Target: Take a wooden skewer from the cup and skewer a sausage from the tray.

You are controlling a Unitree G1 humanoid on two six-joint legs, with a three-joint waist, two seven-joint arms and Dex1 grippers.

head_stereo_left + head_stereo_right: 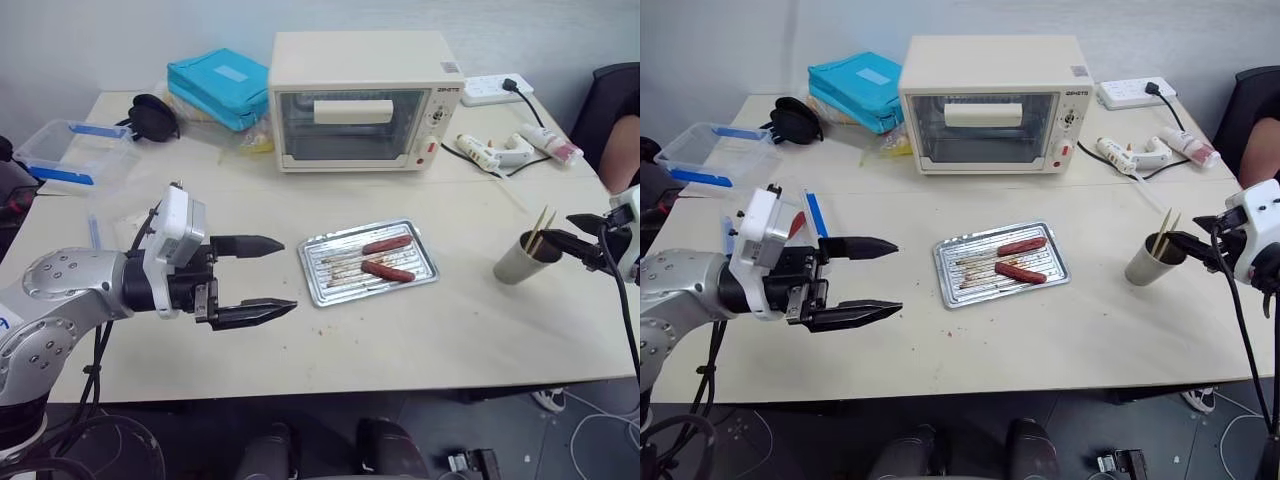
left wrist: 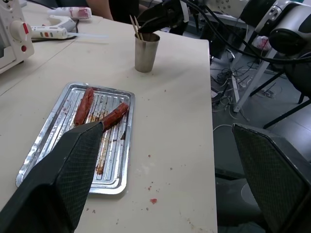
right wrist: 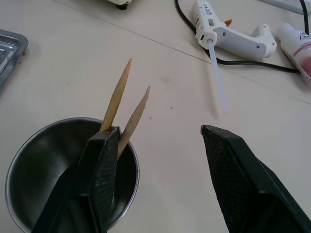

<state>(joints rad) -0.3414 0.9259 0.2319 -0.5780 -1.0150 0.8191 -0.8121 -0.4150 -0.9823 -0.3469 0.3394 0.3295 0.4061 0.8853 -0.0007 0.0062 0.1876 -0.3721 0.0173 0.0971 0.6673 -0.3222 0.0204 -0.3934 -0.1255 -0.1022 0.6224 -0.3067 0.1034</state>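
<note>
1. Standing near the table's (image 1: 470, 330) right edge, the cup (image 1: 523, 259) holds two wooden skewers, their pointed tips leaning up out of its rim; the nearer wooden skewer (image 3: 116, 99) rises just beside the other.
2. Right gripper (image 3: 160, 145) hangs at the cup's rim with its fingers parted, nothing between them. One finger (image 3: 97, 179) reaches over the cup's mouth next to the skewers; I cannot tell whether it touches them. The other finger is outside the cup, over bare table.
3. Left gripper (image 1: 262, 276) hovers above the table to the left of the tray (image 1: 325, 285), fingers spread wide and empty, pointing toward the tray.
4. Tray sits in the middle of the table, in front of the toaster oven (image 1: 360, 100), well apart from the cup.
5. Two sausages lie on the tray's right half. The darker sausage (image 1: 388, 271) is on the near side, angled slightly; the paler sausage (image 1: 386, 245) lies just behind it, apart from it.
6. A glue gun (image 3: 233, 36) and its cable lie behind the cup, toward the table's far right corner.
</note>
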